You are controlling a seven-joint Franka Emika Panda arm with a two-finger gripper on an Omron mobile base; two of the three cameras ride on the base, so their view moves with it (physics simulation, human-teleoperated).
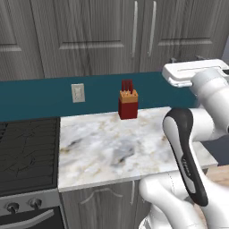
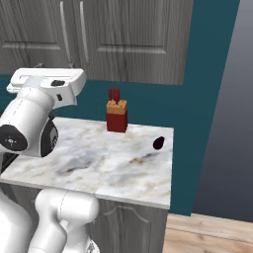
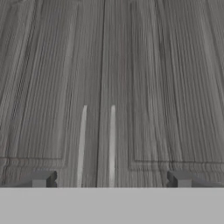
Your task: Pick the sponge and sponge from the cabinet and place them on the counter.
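The dark grey wood-grain cabinet hangs above the counter with its doors shut, so both sponges are hidden. In the hand view the two doors meet at the middle, with the thin silver handles side by side just above my fingertips. My gripper is open, its two tips far apart, facing the door fronts at a short distance with nothing between them. The marble counter lies below and in front of the arm.
A red knife block stands at the back of the counter against the teal wall. A small dark object lies near the counter's right end. The black stovetop borders the counter on the left.
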